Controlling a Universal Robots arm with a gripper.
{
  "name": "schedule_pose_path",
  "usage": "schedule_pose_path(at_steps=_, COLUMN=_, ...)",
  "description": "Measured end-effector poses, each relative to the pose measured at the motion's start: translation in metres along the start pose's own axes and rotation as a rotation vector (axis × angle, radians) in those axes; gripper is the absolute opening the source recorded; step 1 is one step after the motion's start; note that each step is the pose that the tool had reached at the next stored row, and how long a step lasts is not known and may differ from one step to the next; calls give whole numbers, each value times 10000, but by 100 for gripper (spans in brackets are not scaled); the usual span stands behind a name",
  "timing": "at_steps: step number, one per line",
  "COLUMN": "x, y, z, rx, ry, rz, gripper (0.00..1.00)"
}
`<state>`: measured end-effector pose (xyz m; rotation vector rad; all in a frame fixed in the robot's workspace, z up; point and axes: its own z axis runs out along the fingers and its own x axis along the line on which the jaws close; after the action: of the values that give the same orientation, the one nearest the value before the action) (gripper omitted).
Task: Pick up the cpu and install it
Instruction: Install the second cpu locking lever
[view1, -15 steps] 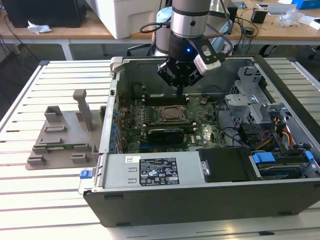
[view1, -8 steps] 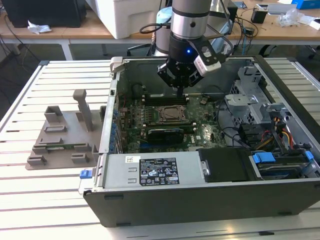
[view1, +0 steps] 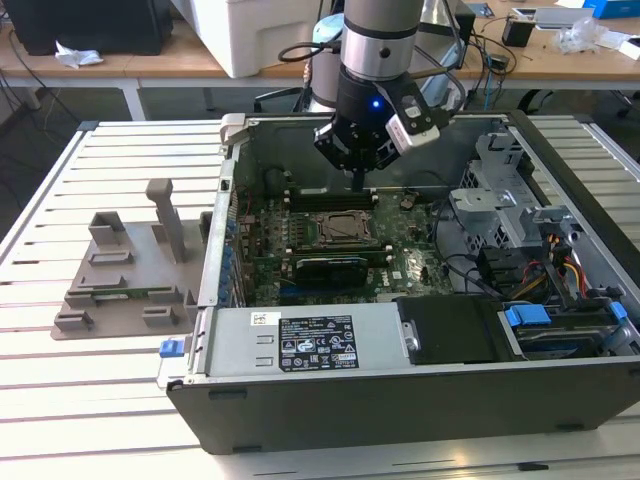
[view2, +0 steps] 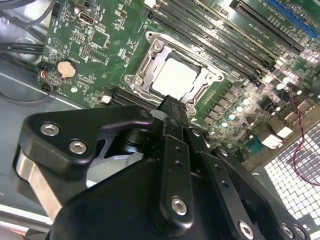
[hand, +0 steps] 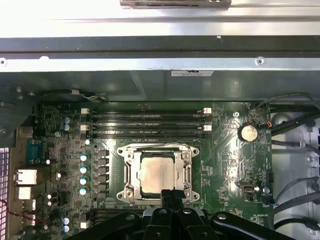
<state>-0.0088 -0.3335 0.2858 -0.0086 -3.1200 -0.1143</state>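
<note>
Presently, the tool (view1: 358, 178) hung inside the open computer case (view1: 400, 400), just above the motherboard (view1: 400, 270) and near the socket. In both wrist views its fingers (view2: 172, 112) appeared drawn together with no gap between them and nothing held. The cpu (hand: 156, 175) lay seated flat in the metal socket frame (hand: 127, 172), its silver top exposed; in the second wrist view the cpu (view2: 175, 77) sat just beyond the fingertips, apart from them. Memory slots (hand: 145, 122) ran alongside the socket, and a coin cell battery (hand: 246, 132) sat on the board nearby. In the exterior view a black card with a fan (view1: 330, 268) lay below the socket, and a grey plastic tray (view1: 125, 285) rested on the slatted worktop (view1: 60, 400) to the exterior view's left of the case.
</note>
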Motion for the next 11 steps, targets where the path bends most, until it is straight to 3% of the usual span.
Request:
schedule_pose_path(at_steps=3, x=-1, y=0, z=0, rx=-51, ry=0, rz=-3, gripper=11)
schedule_pose_path(at_steps=11, x=-1, y=-3, z=38, rx=-52, ry=0, rz=-3, gripper=11)
